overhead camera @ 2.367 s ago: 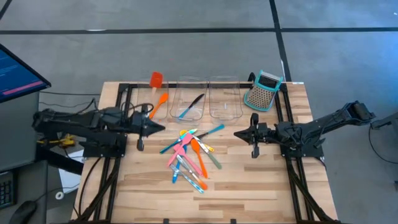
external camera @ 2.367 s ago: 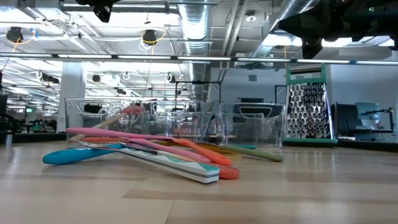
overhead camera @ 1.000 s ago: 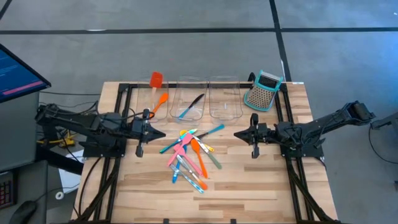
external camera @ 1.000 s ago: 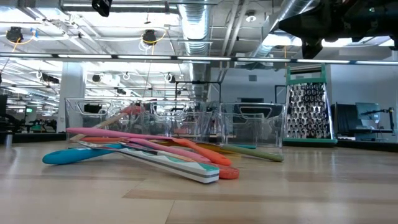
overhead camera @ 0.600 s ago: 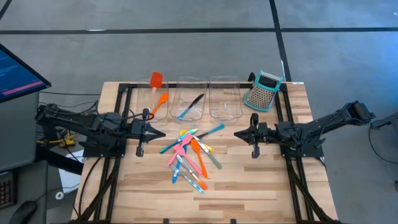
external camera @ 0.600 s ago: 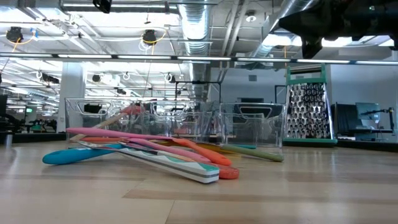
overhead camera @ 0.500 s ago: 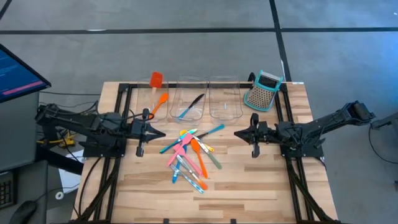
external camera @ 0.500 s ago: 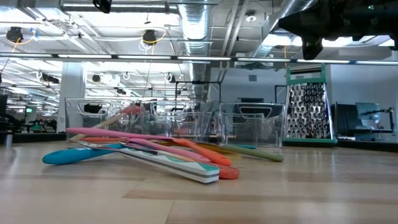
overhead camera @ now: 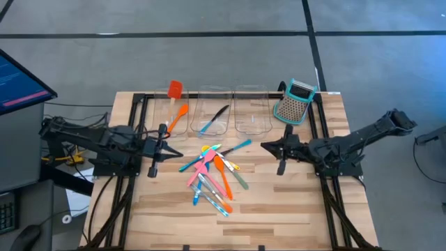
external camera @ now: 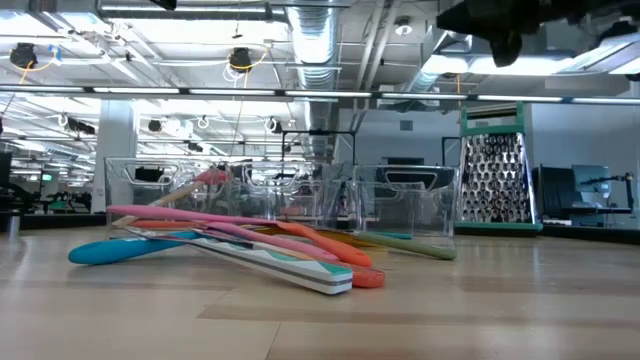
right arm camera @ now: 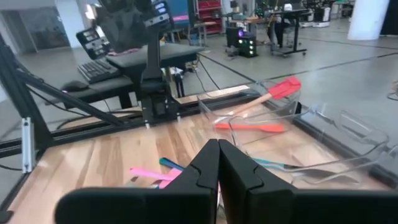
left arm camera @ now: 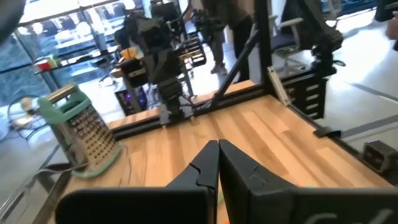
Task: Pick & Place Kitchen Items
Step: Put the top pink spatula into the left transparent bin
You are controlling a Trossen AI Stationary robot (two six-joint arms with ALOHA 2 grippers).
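Observation:
The kitchen items lie in a loose pile (overhead camera: 212, 174) on the wooden table's middle: orange, pink, teal and blue utensils, crossing one another (external camera: 240, 245). A red spatula (overhead camera: 174, 89) and an orange one (overhead camera: 180, 113) rest in the left clear bin; a knife with a black blade (overhead camera: 220, 113) and a blue handle lies in the middle bin (overhead camera: 212, 111). My left gripper (overhead camera: 180, 153) hovers shut to the left of the pile, pointing level at it (left arm camera: 217, 149). My right gripper (overhead camera: 263, 146) hovers shut to the right of the pile (right arm camera: 217, 149). Neither holds anything.
A teal-and-grey box grater (overhead camera: 295, 102) stands at the far right, beside the right clear bin (overhead camera: 252, 110). Black frame rails (overhead camera: 132, 132) run along the table's left and right sides. Bare wood lies near the front edge (overhead camera: 230, 226). A monitor (overhead camera: 21, 80) stands off the left.
My right gripper has risen a little and swung slightly toward the table's far edge, staying shut. My left gripper has swung a little toward the table's near edge. The utensils have not moved.

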